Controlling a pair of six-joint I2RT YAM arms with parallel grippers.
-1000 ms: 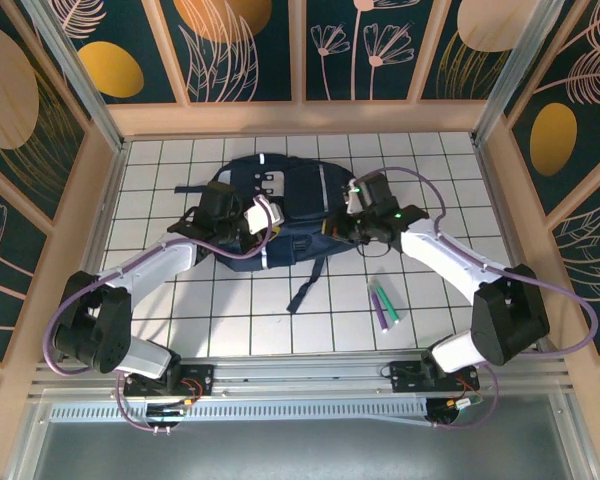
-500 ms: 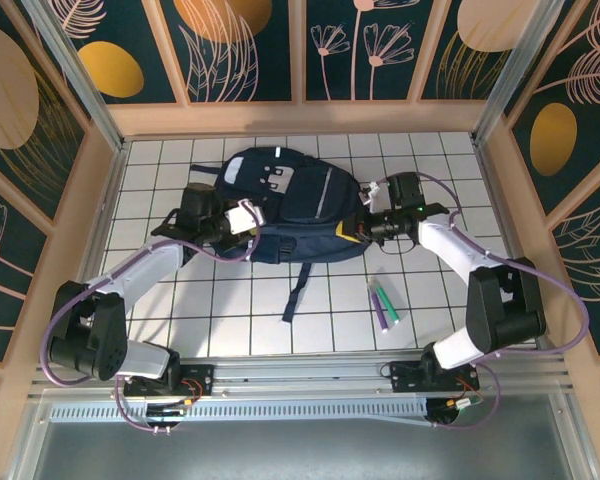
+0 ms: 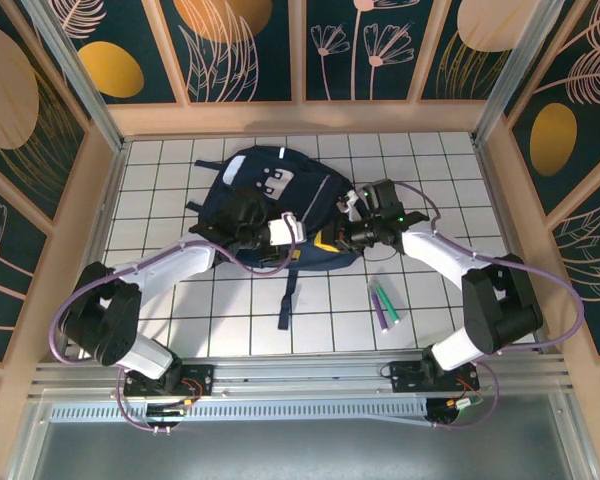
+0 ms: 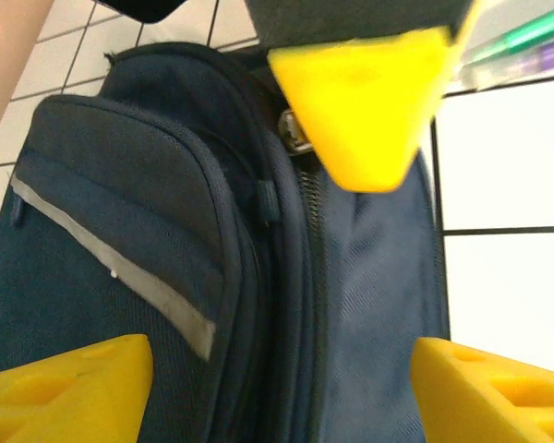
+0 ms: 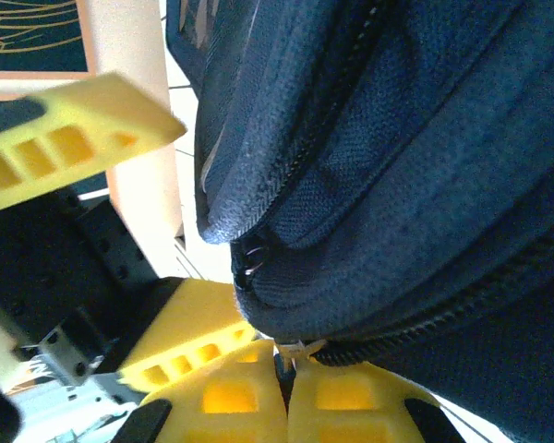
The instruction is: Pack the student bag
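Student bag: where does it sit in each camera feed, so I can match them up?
Top external: student bag mid-table, toward the far side.
Left wrist: left and centre, between the fingers of the open left gripper.
Right wrist: upper right, above the right gripper, shut on the zip pull.
Shared landmark: the right gripper's yellow fingers at the bag's zip.

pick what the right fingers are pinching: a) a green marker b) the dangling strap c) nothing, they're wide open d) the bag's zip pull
d: the right wrist view shows the right fingers shut on the small zip pull of the student bag.
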